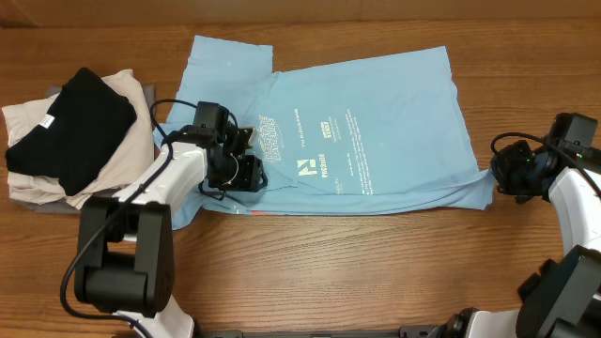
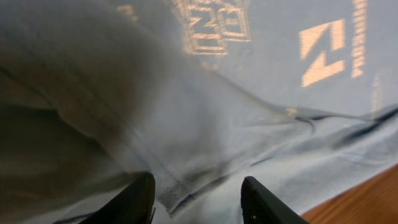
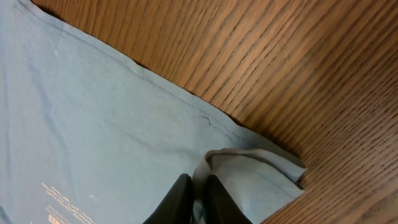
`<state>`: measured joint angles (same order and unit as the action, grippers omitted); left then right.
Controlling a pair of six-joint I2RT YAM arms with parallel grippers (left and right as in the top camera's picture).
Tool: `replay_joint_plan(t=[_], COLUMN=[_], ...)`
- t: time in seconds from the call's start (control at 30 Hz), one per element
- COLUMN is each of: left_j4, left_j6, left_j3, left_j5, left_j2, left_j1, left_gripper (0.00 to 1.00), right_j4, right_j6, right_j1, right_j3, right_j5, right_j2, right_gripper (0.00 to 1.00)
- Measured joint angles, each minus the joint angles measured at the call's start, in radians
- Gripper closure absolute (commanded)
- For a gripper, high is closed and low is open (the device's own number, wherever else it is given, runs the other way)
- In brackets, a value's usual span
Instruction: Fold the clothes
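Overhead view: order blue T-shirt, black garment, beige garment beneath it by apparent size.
Largest: blue T-shirt. Then black garment and beige garment, too close to rank; the black one covers much of the beige.

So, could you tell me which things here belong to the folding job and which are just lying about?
Job in hand: sky-blue T-shirt; left gripper; right gripper, pinching its corner; stacked black garment and beige garment.
Just lying about: wooden table underneath.
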<state>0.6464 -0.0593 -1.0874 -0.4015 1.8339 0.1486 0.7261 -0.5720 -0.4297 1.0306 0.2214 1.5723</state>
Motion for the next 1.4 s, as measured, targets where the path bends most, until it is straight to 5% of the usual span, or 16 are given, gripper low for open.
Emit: replay_joint_plan(t=[0.13,0.33,0.47,1.4], left_j4=[0.011,0.011,0.011,0.188], left_j6=[-0.017,-0.03,-0.032,-0.043], left_j3=[0.0,0.0,0.0,-0.283], left_j5=[0.01,0.013,0.014,0.055], left_j2=[0.017,0.017,0.017,-0.058], left_j1=[0.0,0.0,0.0,-0.107], left_gripper=[0.55,0.88,0.96,0.96], right_j4=[0.0,0.0,0.0,-0.042], right_j6=[0.0,0.0,0.0,0.0], right_j1=[0.0,0.0,0.0,0.005], right_j3=[0.0,0.0,0.0,0.0], right_j5=[0.0,0.0,0.0,0.001], right_j2=[0.0,0.0,0.0,0.0], right_gripper=[0.88,0.88,0.88,0.88])
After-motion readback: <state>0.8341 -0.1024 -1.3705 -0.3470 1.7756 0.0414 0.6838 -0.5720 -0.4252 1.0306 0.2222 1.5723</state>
